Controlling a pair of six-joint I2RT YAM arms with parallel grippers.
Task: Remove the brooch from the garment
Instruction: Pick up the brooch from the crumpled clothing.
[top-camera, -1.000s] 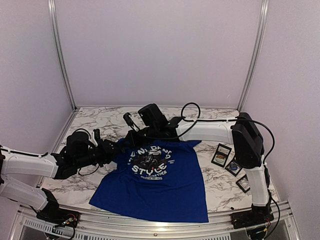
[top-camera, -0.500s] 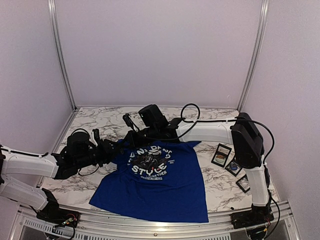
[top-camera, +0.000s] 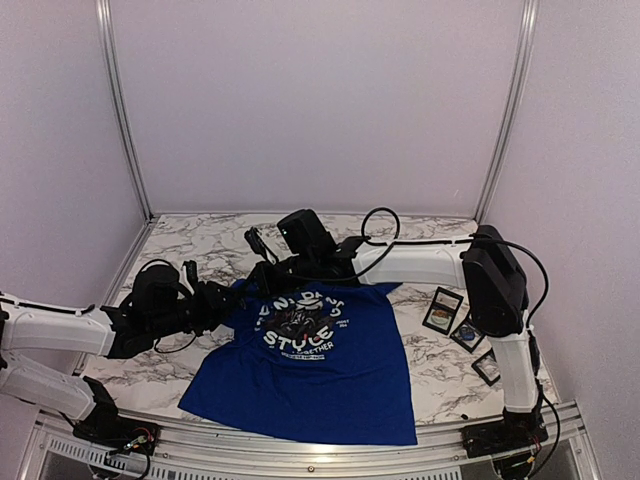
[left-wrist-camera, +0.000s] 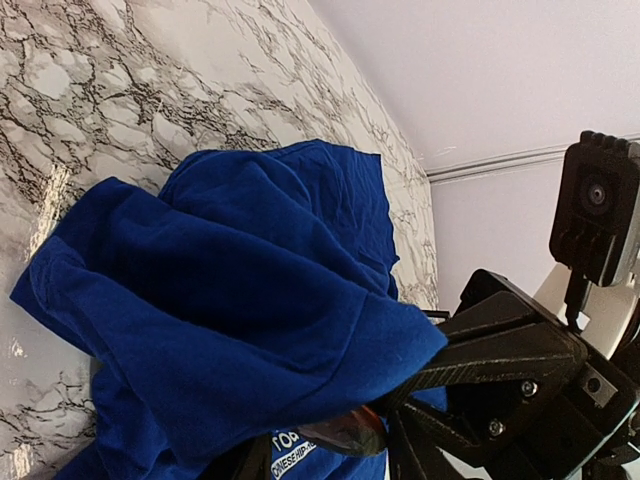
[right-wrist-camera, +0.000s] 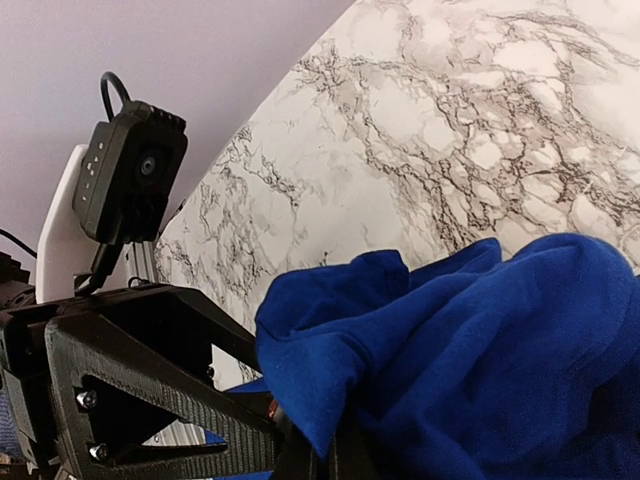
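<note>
The royal-blue garment (top-camera: 330, 375) lies on the marble table with its panda print facing up. Its far left shoulder is lifted and bunched between both grippers. In the left wrist view the brooch (left-wrist-camera: 340, 432), a dark glossy oval with a reddish rim, shows just under the bunched fabric (left-wrist-camera: 230, 300). It sits between the jaws of my left gripper (top-camera: 228, 298), which are still partly open. My right gripper (top-camera: 262, 270) is shut on a fold of the garment (right-wrist-camera: 480, 340) right beside it. In the right wrist view only a red glint of the brooch (right-wrist-camera: 268, 410) shows.
Three small framed cards (top-camera: 443, 308) (top-camera: 467, 333) (top-camera: 487, 366) lie on the table to the right of the shirt. Pale walls with metal posts (top-camera: 118, 110) close in the back and sides. A metal rail (top-camera: 300, 452) runs along the near edge.
My left arm has drawn slightly to the left. The shirt's left shoulder has been pulled out a little between the two grippers. The right arm has barely moved.
</note>
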